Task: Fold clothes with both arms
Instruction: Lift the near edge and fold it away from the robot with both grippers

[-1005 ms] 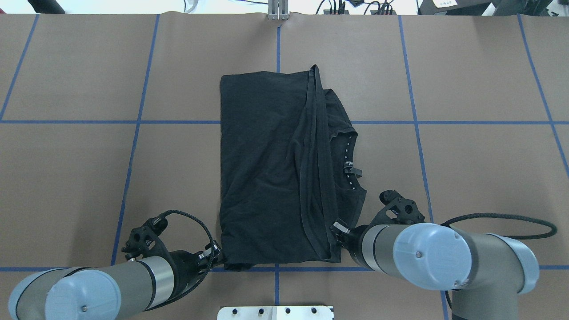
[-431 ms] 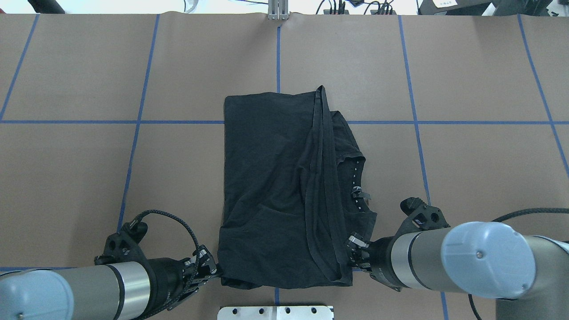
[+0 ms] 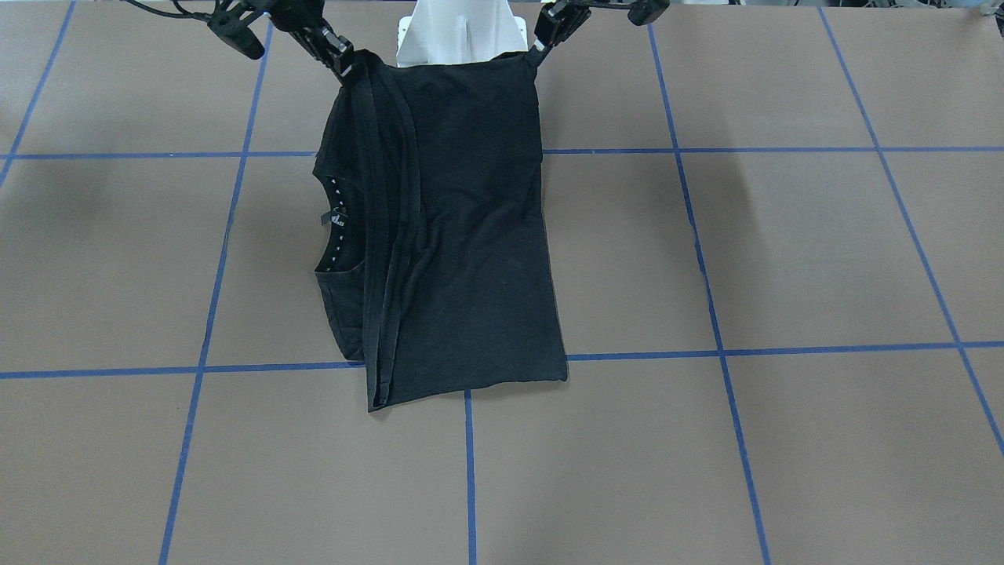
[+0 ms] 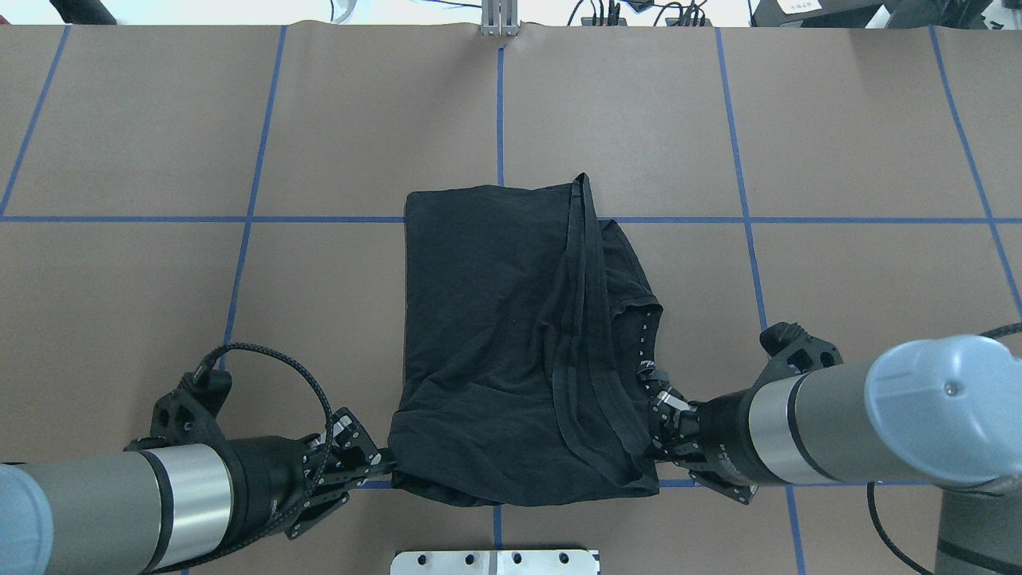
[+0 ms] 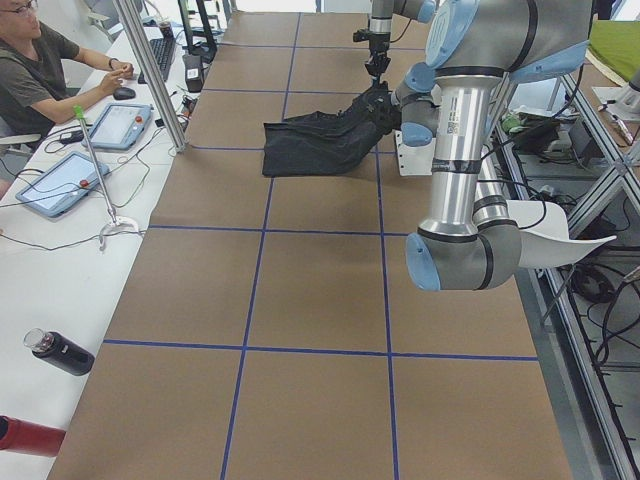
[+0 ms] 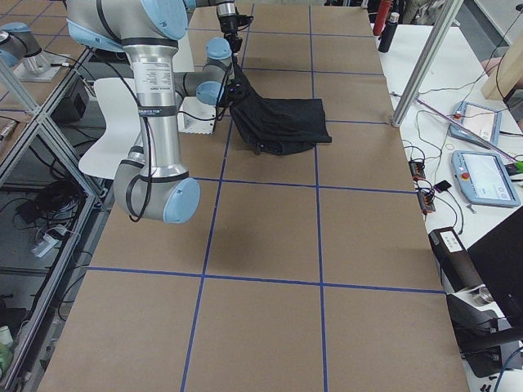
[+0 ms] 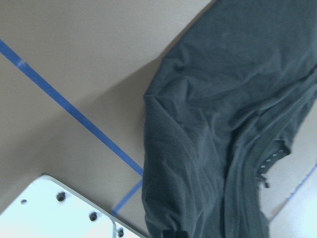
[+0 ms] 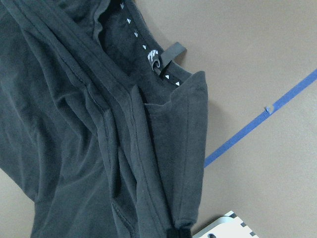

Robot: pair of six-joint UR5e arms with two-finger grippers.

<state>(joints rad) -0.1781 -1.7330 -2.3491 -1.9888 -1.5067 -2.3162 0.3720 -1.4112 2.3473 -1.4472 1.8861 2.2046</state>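
Note:
The clothes are one black T-shirt (image 4: 495,335), folded lengthwise, collar and its small white mark (image 8: 153,58) on the right side. My left gripper (image 4: 385,463) is shut on the shirt's near left corner. The near right corner sits in my right gripper (image 4: 656,427), which is shut on it. Both held corners are raised off the table near the robot's base, and the near hem sags between them. The far end (image 3: 471,369) lies flat on the table. In the front-facing view the left gripper (image 3: 536,52) and the right gripper (image 3: 347,67) pinch the top corners.
The white pedestal plate (image 4: 495,561) sits just behind the held hem. Blue tape lines (image 4: 120,219) grid the brown table. A metal post (image 5: 150,70), tablets (image 5: 60,182) and a seated person (image 5: 40,70) are along the far side; bottles (image 5: 60,352) stand at one end.
Both grippers rose, lifting the shirt by its near corners. Its far edge slid nearer, and the near hem lifted and bunched.

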